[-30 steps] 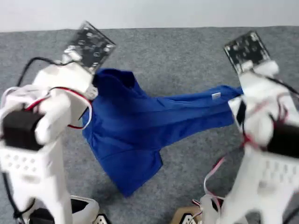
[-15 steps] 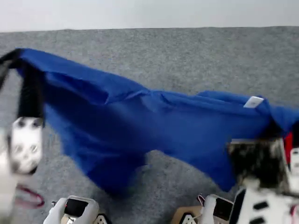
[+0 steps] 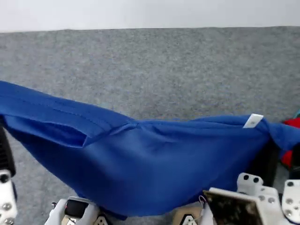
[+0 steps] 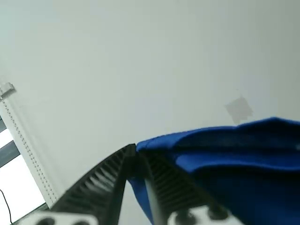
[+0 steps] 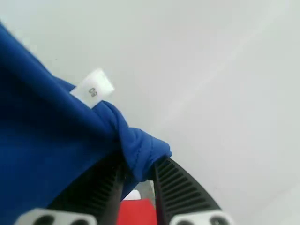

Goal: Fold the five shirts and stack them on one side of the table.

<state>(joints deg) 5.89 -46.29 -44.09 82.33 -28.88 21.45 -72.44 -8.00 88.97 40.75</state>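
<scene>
**Blue shirt held spread between two grippers above a grey table**

The blue shirt hangs off the table, stretched wide between the two arms and sagging at its middle. A small white tag is sewn at the shirt's upper edge, close to the end held by the right gripper. In the right wrist view this tag carries a little dark print.

The left gripper has its ribbed jaws pressed together on a thin blue fold at one end of the shirt. The right gripper pinches a bunched fold at the other end, just beside the tag.

Below and beyond the shirt lies the grey, felt-like table cover, and beyond that a plain white wall. A red object shows just past the shirt's tagged end; what it is cannot be told. Behind the shirt in the left wrist view stands a pale surface with a small grey patch. A beaded cord runs beside a bright pane, well apart from the shirt.
</scene>
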